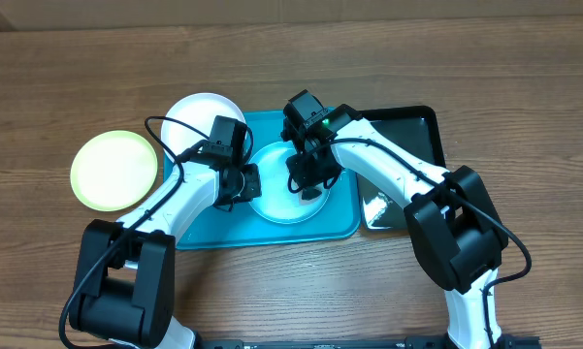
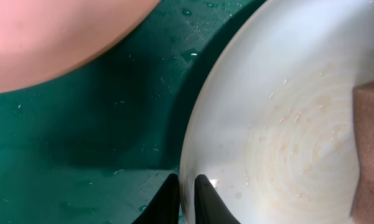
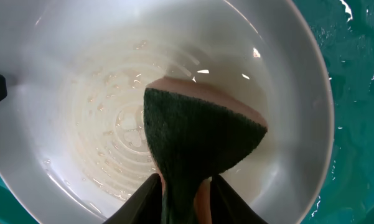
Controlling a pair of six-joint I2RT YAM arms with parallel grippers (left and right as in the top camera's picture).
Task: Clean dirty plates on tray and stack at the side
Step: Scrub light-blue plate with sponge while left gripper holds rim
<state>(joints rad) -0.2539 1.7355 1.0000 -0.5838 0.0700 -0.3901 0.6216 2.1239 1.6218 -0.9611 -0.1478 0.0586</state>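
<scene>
The light blue plate (image 1: 276, 204) is lying in the teal tray (image 1: 341, 225) at frame centre, the left gripper (image 1: 244, 182) sitting at its left rim and the right gripper (image 1: 310, 186) hanging over its middle. The white plate (image 1: 196, 111) is sitting at the tray's upper left corner, the lime-green plate (image 1: 114, 172) lying further left on the table (image 1: 58, 68), a black tray (image 1: 412, 126) adjoining on the right

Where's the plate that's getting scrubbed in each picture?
Overhead: the light blue plate sits mid-picture on the teal tray, between both arms.
Left wrist: the plate fills the right side; the left gripper pinches its rim at the bottom.
Right wrist: the plate fills most of the frame, under the sponge held by the right gripper.
Shared landmark: the teal tray around the plate.
</scene>
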